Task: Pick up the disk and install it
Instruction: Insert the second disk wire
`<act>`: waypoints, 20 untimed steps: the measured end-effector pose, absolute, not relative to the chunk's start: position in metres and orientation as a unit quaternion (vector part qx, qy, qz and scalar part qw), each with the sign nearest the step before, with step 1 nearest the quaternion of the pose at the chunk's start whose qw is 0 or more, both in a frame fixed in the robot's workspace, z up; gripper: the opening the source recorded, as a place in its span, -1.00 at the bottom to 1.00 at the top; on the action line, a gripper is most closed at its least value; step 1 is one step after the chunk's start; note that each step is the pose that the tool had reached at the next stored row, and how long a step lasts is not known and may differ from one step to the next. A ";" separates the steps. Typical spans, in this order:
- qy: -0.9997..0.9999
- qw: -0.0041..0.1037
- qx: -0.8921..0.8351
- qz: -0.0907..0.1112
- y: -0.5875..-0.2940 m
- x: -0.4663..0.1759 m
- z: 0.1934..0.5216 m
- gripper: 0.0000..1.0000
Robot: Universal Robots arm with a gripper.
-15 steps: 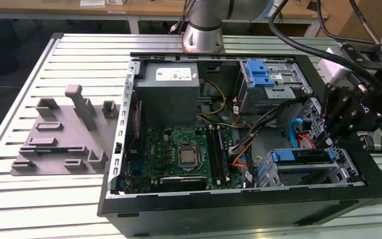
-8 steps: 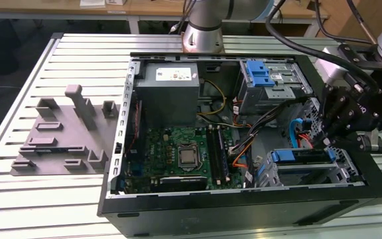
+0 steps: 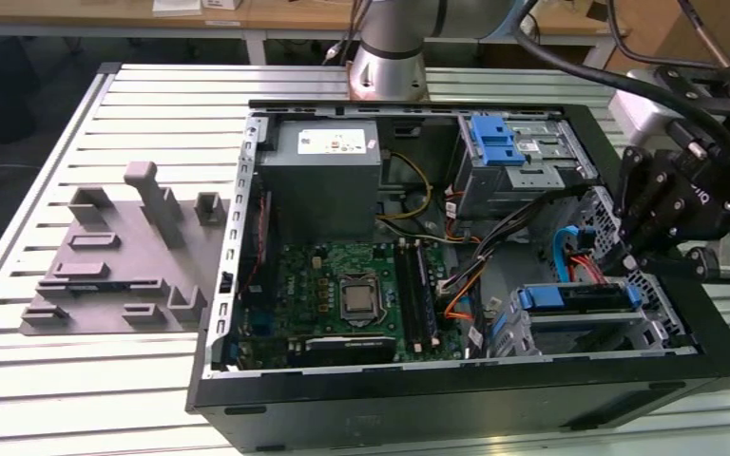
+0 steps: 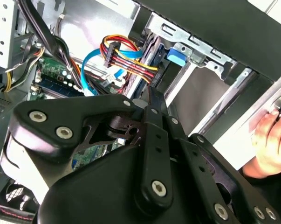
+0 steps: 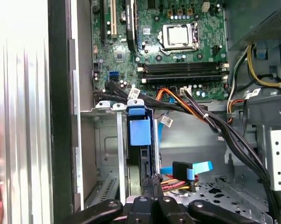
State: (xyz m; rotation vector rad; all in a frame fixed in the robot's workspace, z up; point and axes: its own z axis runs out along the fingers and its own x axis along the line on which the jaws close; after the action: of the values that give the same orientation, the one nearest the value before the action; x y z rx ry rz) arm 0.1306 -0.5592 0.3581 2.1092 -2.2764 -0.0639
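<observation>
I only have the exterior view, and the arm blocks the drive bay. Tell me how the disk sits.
Observer: In the first wrist view the disk stands on edge inside the bay slot, with its blue tab toward the motherboard.
Operator: Report where the gripper is against it.
Observer: The gripper is right at the disk's near edge, in line with it.
Operator: Name anything outside the case.
Observer: In the second wrist view a person's hand is beside the case's outer wall.
</observation>
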 end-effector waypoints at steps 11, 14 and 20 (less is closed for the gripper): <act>-0.733 0.018 0.679 -0.020 -0.559 0.110 0.367 -0.79; -0.733 0.018 0.679 -0.020 -0.559 0.109 0.376 -0.79; -0.733 0.018 0.679 -0.020 -0.557 0.107 0.389 -0.79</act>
State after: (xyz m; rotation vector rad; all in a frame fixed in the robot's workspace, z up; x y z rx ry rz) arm 0.1068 -0.5567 0.3893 2.1104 -2.2776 -0.0620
